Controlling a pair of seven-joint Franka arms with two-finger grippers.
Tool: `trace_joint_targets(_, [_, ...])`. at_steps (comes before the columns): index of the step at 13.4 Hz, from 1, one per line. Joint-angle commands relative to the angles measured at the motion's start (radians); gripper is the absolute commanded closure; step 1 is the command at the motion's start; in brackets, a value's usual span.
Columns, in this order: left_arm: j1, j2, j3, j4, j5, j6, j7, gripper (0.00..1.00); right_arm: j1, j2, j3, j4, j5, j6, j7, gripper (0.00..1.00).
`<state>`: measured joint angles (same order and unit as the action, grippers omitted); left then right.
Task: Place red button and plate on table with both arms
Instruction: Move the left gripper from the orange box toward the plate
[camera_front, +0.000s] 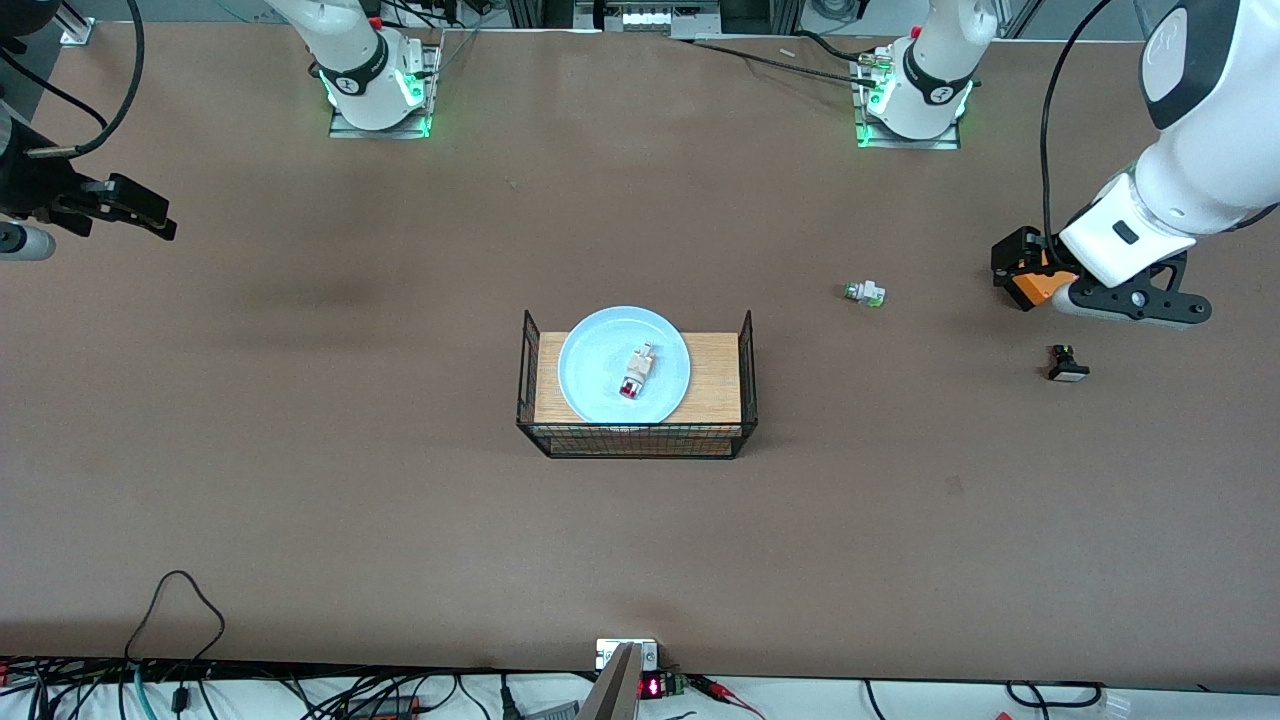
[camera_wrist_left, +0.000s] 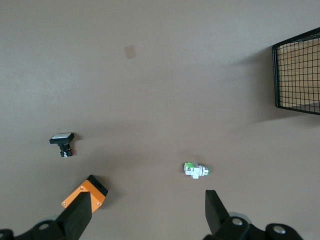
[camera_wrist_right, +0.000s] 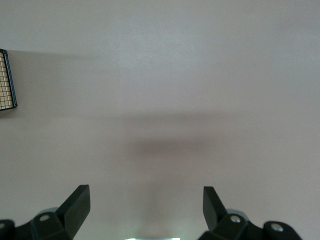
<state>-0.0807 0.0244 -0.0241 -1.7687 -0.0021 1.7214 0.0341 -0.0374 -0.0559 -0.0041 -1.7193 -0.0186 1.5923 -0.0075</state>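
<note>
The light-blue plate (camera_front: 600, 352) lies on the wood-topped wire basket stand (camera_front: 715, 385) at the middle of the brown table (camera_front: 300, 480). The red button (camera_front: 637, 374) lies on its side on the plate, its red cap toward the front camera. My left gripper (camera_front: 1018, 268) is open and empty, over the table at the left arm's end, well away from the plate; in the left wrist view (camera_wrist_left: 147, 202) a green-tipped white part shows on the table between its fingers. My right gripper (camera_front: 140, 212) is open and empty over the right arm's end, with bare table below it in the right wrist view (camera_wrist_right: 146, 197).
A green-tipped white part (camera_front: 864, 293) (camera_wrist_left: 196, 170) lies on the table between the stand and my left gripper. A black part with a white cap (camera_front: 1066, 365) (camera_wrist_left: 62, 141) lies nearer the front camera. The stand's wire end shows in both wrist views (camera_wrist_left: 300, 75) (camera_wrist_right: 5, 80).
</note>
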Motion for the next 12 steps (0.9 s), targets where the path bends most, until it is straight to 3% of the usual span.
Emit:
trace_joint_targets(1, [-0.004, 0.035, 0.0, 0.066, -0.006, -0.061, 0.004, 0.0, -0.01, -0.029, 0.009, -0.025, 0.012, 0.018, 0.009, 0.0])
trace_joint_targets(8, [-0.019, 0.057, -0.023, 0.101, -0.013, -0.114, 0.01, 0.0, -0.009, 0.047, 0.009, 0.076, 0.011, 0.003, -0.005, 0.0])
trace_joint_targets(10, [-0.043, 0.063, -0.112, 0.139, -0.01, -0.112, -0.008, 0.0, -0.007, 0.047, 0.013, 0.083, 0.009, 0.001, -0.009, 0.0])
trace_joint_targets(12, [-0.074, 0.135, -0.207, 0.217, -0.013, -0.106, -0.106, 0.0, 0.001, 0.054, 0.016, 0.084, 0.006, 0.014, 0.004, 0.0])
